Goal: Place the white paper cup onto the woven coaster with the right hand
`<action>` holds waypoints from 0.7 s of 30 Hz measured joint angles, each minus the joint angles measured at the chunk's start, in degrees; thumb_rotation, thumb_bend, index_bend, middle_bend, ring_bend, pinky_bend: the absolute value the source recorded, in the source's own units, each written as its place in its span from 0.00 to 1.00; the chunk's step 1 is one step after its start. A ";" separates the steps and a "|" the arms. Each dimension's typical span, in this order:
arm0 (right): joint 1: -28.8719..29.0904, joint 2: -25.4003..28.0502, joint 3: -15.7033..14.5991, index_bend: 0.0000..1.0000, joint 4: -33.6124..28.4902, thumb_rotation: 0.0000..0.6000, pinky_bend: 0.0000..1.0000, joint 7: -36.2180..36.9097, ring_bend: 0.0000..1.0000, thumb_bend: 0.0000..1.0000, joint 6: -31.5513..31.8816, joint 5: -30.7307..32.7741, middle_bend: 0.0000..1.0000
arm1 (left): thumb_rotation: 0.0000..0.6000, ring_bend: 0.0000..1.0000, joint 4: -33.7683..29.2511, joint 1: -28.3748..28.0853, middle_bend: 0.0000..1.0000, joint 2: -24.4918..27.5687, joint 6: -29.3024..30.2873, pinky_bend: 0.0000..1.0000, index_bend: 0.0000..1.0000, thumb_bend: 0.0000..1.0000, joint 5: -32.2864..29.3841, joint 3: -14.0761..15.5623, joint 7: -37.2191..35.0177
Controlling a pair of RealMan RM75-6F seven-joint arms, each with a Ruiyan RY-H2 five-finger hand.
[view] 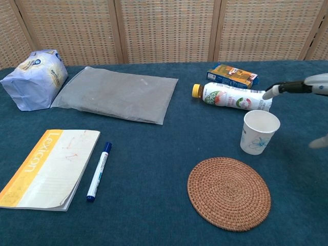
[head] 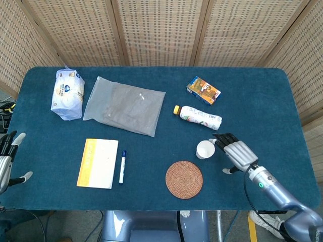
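The white paper cup (head: 205, 149) (view: 259, 131) stands upright on the blue cloth, just behind and to the right of the round woven coaster (head: 184, 179) (view: 229, 192). My right hand (head: 235, 153) (view: 306, 88) hovers beside the cup on its right, fingers spread and reaching toward it; it holds nothing. In the chest view only fingertips show at the right edge, above and right of the cup. My left hand (head: 7, 162) sits off the table's left edge, fingers apart and empty.
A lying drink bottle (head: 198, 116) and a small orange-blue box (head: 203, 91) are just behind the cup. A notebook (head: 98, 163) and blue pen (head: 121, 167) lie left of the coaster. A grey pouch (head: 124, 105) and a tissue pack (head: 67, 94) sit at the back left.
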 measured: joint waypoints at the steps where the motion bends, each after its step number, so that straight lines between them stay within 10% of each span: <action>1: 0.71 -0.86 0.24 0.10 0.51 1.00 0.00 -0.24 0.00 0.00 -0.77 0.60 0.00 | 1.00 0.00 0.02 -0.13 0.00 0.02 -0.24 0.00 0.00 0.00 -0.17 -0.03 -0.01; 7: 4.52 -5.77 1.43 0.15 4.48 1.00 0.01 -3.19 0.00 0.00 -4.62 4.26 0.05 | 1.00 0.00 -0.10 -0.37 0.00 0.31 -0.61 0.00 0.00 0.00 -0.38 -0.02 -0.44; 17: 7.07 -11.46 2.70 0.36 8.93 1.00 0.52 -8.92 0.35 0.03 -5.35 9.80 0.38 | 1.00 0.00 0.40 -0.72 0.00 0.64 -1.39 0.00 0.00 0.00 -0.89 -0.06 -1.76; 21: 7.59 -12.80 3.12 0.42 9.84 1.00 0.58 -10.05 0.43 0.11 -4.97 11.77 0.45 | 1.00 0.00 0.39 -0.76 0.00 0.75 -1.48 0.00 0.00 0.00 -0.90 0.02 -2.01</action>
